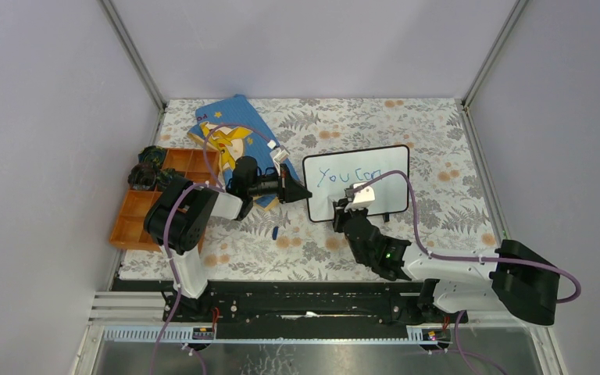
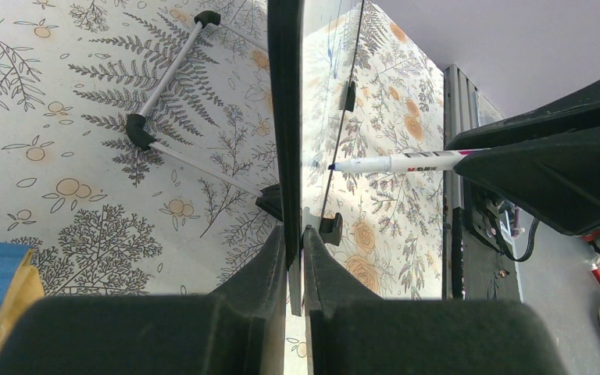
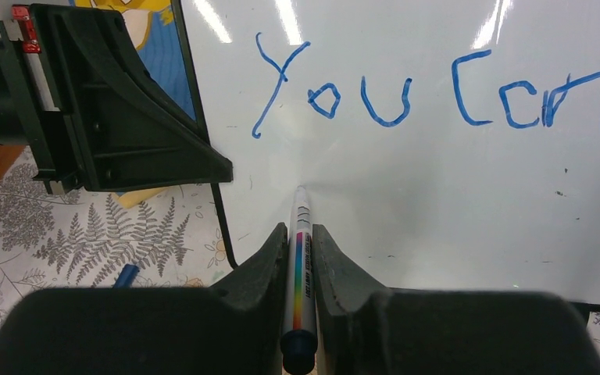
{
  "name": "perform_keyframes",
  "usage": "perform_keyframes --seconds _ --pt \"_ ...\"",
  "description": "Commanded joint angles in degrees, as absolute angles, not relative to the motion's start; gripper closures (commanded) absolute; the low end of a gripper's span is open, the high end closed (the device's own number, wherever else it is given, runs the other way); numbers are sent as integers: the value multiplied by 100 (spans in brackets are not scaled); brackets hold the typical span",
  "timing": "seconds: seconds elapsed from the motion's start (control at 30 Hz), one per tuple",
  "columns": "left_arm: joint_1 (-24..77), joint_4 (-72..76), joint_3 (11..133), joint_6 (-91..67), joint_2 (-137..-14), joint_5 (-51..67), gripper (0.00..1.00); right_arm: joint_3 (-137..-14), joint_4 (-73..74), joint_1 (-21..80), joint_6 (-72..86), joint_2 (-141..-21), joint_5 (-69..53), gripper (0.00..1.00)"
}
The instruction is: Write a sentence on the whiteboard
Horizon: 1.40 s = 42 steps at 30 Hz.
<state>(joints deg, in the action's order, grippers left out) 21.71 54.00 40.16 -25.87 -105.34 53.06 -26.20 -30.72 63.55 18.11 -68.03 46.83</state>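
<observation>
The whiteboard [image 1: 383, 160] stands tilted up on the floral cloth, with "You can" [image 1: 349, 175] in blue along its top. My left gripper [image 1: 306, 193] is shut on the board's left edge [image 2: 285, 117], one finger on each face. My right gripper [image 1: 344, 205] is shut on a white marker [image 3: 300, 258] with a rainbow stripe. The marker's blue tip [image 2: 330, 166] points at the blank white area [image 3: 437, 203] below "You" [image 3: 281, 86]. I cannot tell whether the tip touches the surface. The space under the words is blank.
A blue picture cloth [image 1: 230, 129] lies behind the left arm, beside an orange compartment tray [image 1: 144, 211]. A blue marker cap [image 1: 276, 232] lies on the floral cloth near the board's lower left corner. The board's wire stand [image 2: 137, 129] rests behind it. Grey walls close in on both sides.
</observation>
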Motion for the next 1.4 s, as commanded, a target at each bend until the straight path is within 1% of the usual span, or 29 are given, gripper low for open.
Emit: perform_keyframes --seconds 0.0,0.9,1.37 --pt "2320 4844 3982 -2224 -10661 5181 100 -2839 -3080 6268 2021 -6851 4677 100" --pt "2325 4792 3991 -2206 -10644 5172 100 -2604 -2294 6258 2486 -6714 4411 100" --pt "2333 4790 3991 -2201 -10628 5168 100 -2550 -2291 6258 2495 -6638 4221 100"
